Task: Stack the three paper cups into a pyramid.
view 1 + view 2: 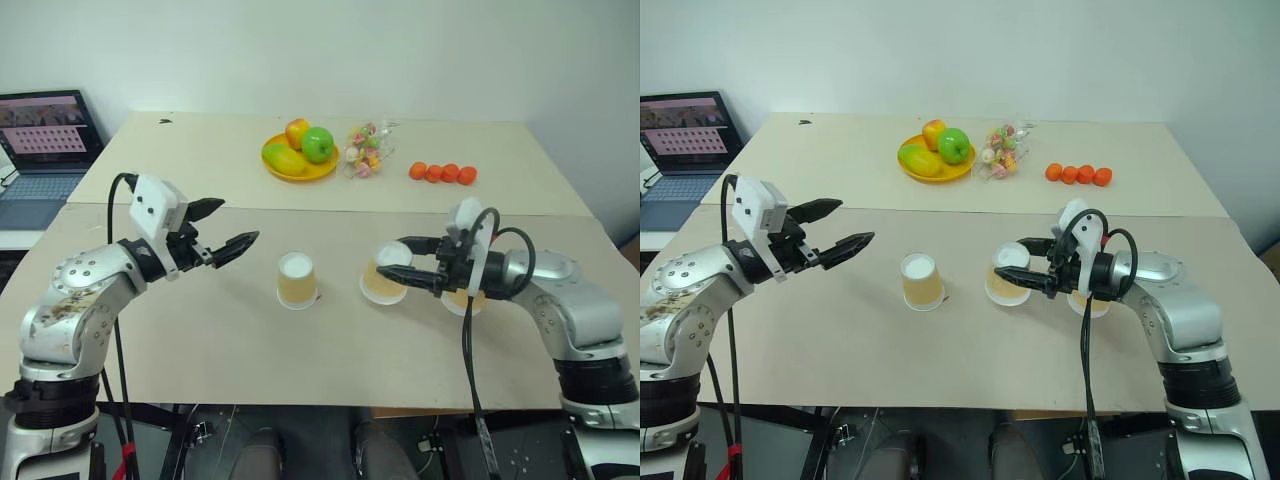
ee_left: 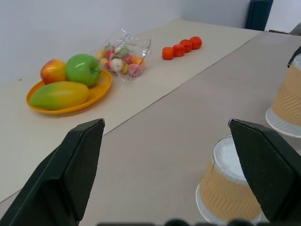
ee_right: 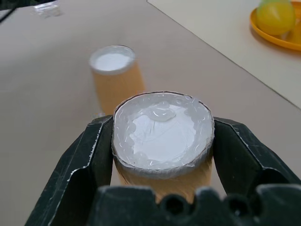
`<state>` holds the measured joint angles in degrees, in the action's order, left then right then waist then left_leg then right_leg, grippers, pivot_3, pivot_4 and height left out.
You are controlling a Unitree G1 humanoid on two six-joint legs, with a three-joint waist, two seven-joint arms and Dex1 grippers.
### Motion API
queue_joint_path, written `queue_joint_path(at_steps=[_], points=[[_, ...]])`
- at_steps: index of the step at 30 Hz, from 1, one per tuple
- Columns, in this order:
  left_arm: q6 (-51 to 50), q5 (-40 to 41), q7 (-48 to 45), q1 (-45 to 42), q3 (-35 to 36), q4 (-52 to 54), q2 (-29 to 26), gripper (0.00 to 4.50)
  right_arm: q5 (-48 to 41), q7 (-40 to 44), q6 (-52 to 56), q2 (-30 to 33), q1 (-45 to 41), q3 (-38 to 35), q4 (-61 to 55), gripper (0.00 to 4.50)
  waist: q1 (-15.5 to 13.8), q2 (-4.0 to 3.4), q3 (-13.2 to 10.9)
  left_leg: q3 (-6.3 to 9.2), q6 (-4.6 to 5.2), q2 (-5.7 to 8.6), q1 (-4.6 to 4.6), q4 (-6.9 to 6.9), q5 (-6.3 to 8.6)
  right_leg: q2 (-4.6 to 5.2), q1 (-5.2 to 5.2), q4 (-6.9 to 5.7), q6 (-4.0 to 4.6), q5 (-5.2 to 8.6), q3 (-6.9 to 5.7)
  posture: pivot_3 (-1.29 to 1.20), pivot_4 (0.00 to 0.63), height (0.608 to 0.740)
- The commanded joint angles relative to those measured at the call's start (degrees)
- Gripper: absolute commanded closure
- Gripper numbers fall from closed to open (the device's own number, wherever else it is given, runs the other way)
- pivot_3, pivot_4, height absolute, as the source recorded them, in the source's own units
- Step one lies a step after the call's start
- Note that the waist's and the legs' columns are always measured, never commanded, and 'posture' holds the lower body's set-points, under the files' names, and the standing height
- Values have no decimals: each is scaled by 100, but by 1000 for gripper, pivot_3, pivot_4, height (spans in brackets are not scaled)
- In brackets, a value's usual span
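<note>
The right hand (image 1: 396, 266) grips an upturned pale yellow-orange paper cup (image 1: 385, 277) on the beige surface (image 1: 200, 330), while the left hand (image 1: 228, 230) hovers open near a second cup (image 1: 297, 280).

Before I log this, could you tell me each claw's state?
Left claw: open, holding nothing.
Right claw: shut on a paper cup.
</note>
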<state>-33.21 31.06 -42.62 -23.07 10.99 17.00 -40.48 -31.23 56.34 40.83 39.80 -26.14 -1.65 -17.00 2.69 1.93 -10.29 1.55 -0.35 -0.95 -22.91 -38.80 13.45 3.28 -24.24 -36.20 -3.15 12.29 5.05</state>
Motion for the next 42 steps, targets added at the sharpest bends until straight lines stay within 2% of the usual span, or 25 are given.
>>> queue_joint_path(at_steps=[1,6,11,14,24,42], points=[[40,176,-415,17,-69,269,-176,0,-200,-75,97,5,14,-51,-295,1675,0,0,0,0,0,0,0,1,0,-1,0,0,0,0,1,0,150,734],[-2,272,-818,244,-8,447,-457,0,-188,-137,28,-107,-49,84,-202,1675,-14,1,-1,-1,0,-1,-6,1,0,-2,-5,3,-1,1,3,0,150,734],[-56,438,-1321,485,204,512,-970,0,-50,-61,-201,-254,-170,302,55,1675,-16,2,-2,-1,0,-1,-5,1,0,-1,-5,3,-1,1,2,0,150,734],[-83,472,-1408,458,270,517,-1137,0,94,-133,-439,-509,-359,477,343,1675,-16,2,-2,-1,0,-2,-4,1,0,-2,-4,2,-1,2,1,0,150,734],[-260,614,-1413,216,255,532,-1300,0,602,66,-1162,-1009,-739,919,1203,1675,-26,3,-2,-1,0,-1,-9,2,0,0,-8,3,0,3,0,0,150,734],[-752,951,-1361,-49,369,793,-1557,0,887,388,-1561,-1500,-1027,1134,1983,1675,-10,2,-3,0,0,-3,-6,3,0,-1,-9,-2,1,2,0,0,150,734]])
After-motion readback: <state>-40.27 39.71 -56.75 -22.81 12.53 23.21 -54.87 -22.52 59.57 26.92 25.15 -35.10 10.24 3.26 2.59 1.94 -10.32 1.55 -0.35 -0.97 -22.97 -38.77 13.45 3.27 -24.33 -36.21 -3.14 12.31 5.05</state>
